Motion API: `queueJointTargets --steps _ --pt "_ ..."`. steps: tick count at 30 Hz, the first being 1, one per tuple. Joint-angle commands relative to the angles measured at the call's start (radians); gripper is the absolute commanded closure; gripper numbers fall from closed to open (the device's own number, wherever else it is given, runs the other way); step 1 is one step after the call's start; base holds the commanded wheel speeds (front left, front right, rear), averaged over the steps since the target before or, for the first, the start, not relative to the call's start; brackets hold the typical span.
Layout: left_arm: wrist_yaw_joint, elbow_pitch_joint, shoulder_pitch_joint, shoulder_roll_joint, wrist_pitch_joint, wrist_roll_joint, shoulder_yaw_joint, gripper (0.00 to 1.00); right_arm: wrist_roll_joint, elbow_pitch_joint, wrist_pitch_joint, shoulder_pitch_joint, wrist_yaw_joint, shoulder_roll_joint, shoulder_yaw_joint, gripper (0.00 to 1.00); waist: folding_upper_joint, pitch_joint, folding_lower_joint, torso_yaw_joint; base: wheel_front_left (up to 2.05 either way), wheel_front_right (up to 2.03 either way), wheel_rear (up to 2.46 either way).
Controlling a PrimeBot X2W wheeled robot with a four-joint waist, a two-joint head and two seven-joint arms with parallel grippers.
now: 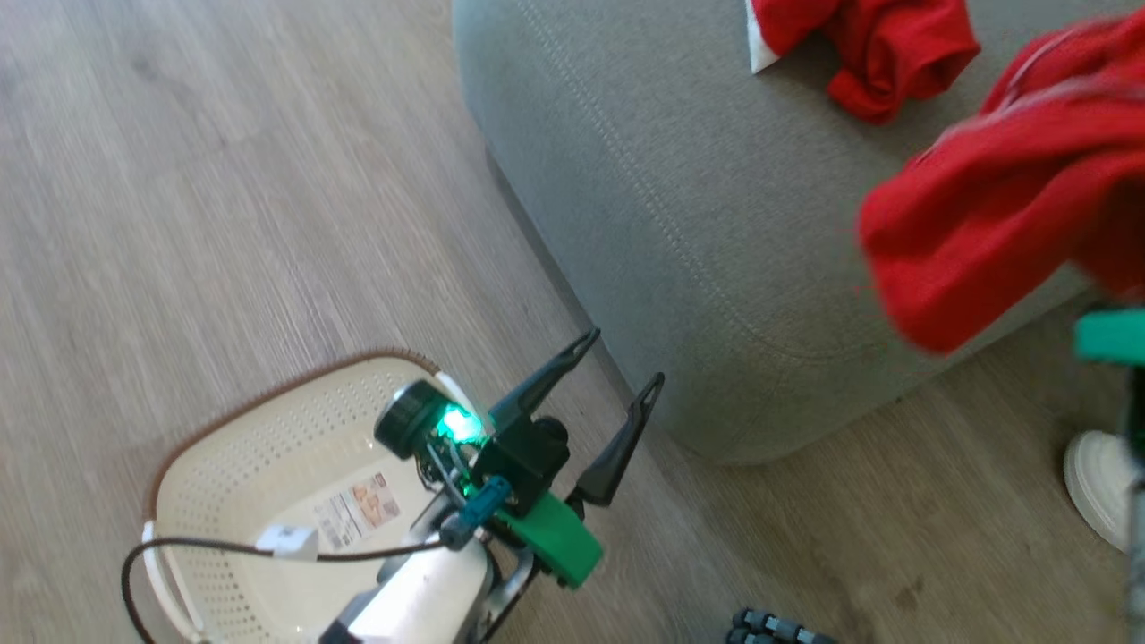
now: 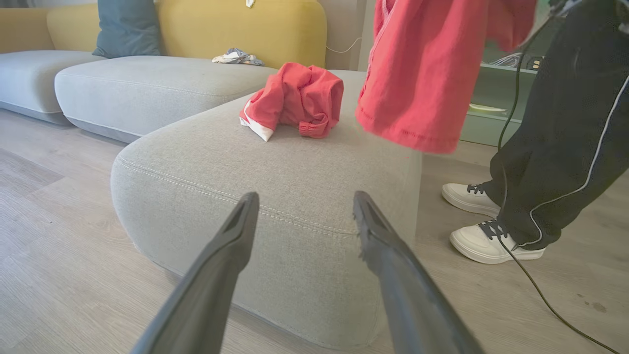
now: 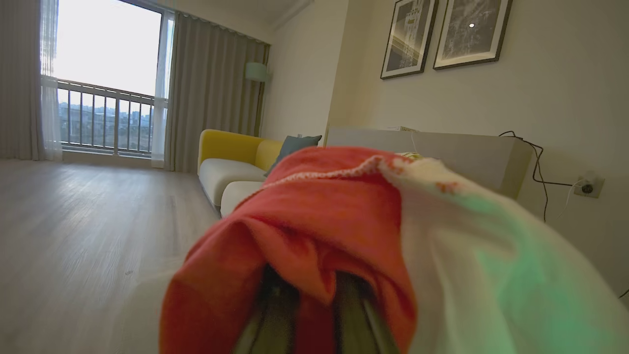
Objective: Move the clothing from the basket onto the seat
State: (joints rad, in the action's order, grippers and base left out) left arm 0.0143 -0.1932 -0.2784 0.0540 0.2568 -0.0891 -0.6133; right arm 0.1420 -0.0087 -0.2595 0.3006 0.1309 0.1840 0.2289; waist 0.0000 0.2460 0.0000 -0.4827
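Carrying a red garment [image 1: 984, 206] pinched between nearly closed fingers, the right tool [image 3: 317, 314] hangs it over the seat [image 1: 662, 197] edge. It should move well inward, beside the other garment [image 1: 877, 45], before letting go, so nothing slides to the floor [image 1: 224, 179]. The left tool [image 1: 626, 358] stands wide and holds nothing, by the basket [image 1: 268, 447].

Bare seat [image 2: 295, 196] corner; person's shoes [image 2: 491, 243] alongside.
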Motion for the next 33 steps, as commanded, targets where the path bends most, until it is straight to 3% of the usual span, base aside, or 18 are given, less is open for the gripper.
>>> queueJointTargets --steps 1,11,19,28,33 --pt "-0.001 0.033 -0.048 -0.004 0.005 0.011 0.026 0.0 0.019 -0.043 -0.002 0.065 0.0 0.035 0.006 1.0 0.0 0.031 0.0 0.015 0.0 0.0 0.0" --pt "0.022 0.007 -0.116 0.002 0.005 0.074 0.016 0.0 0.067 0.05 -0.002 0.323 0.0 0.178 0.074 1.0 0.0 0.174 0.0 0.052 0.0 0.0 0.0" --pt "0.034 0.006 -0.186 0.019 0.005 0.117 -0.035 0.0 0.123 0.232 -0.002 0.553 0.0 0.307 0.149 1.0 0.0 0.304 0.0 0.115 0.0 0.0 0.0" --pt "0.022 0.019 -0.24 0.021 0.005 0.115 -0.071 0.0 0.094 0.446 -0.002 0.729 0.0 0.436 0.178 1.0 0.0 0.407 0.0 0.19 0.0 0.0 0.0" --pt "0.006 0.023 -0.273 0.024 0.005 0.111 -0.082 0.0 0.012 0.572 -0.002 0.776 0.0 0.456 0.175 1.0 0.0 0.457 0.0 0.229 0.0 0.0 0.0"
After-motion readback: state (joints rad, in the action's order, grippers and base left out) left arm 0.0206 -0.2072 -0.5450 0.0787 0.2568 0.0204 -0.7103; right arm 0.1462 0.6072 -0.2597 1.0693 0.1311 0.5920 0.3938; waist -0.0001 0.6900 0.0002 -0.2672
